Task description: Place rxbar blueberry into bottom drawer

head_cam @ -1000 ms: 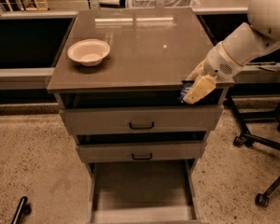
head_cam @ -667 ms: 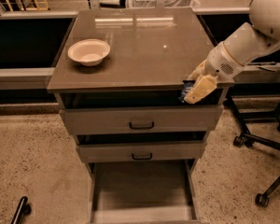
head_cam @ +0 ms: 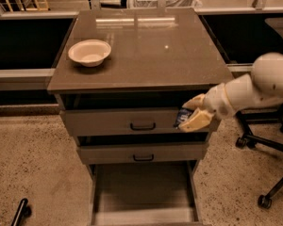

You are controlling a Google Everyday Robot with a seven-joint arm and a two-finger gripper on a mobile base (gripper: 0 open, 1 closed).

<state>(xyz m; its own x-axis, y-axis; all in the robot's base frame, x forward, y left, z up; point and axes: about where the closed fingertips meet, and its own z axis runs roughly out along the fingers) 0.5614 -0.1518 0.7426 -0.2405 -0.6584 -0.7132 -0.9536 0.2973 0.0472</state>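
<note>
The cream two-finger gripper (head_cam: 187,114) has dropped. A second ago it hung level with the front edge of the cabinet top, at the right corner. Now it sits lower, in front of the right end of the top drawer face, and the white arm (head_cam: 254,88) behind it has sunk with it. That reads as the start of the descent toward the drop-off, with the carry well under way and the release not yet due.

The grey-brown three-drawer cabinet (head_cam: 146,51) stands where it was. Its bottom drawer (head_cam: 144,187), the widest and deepest tray with a plain flat floor, is pulled out at the foot of the cabinet with nothing visible on the floor. It lies well below the gripper and somewhat to its left, so the hand likely needs to go down further and inward before letting go. The top drawer (head_cam: 113,122) and the middle drawer (head_cam: 108,154), both with dark handles, are each slightly ajar. The middle one's front juts out between gripper and target and could catch the hand on a straight descent.

A shallow cream bowl (head_cam: 89,52) rests on the left of the top, untouched.

The small dark navy-blue rxbar blueberry (head_cam: 180,117) is pinched between the two fingers, its end poking out to the left, just in front of the top drawer face.
</note>
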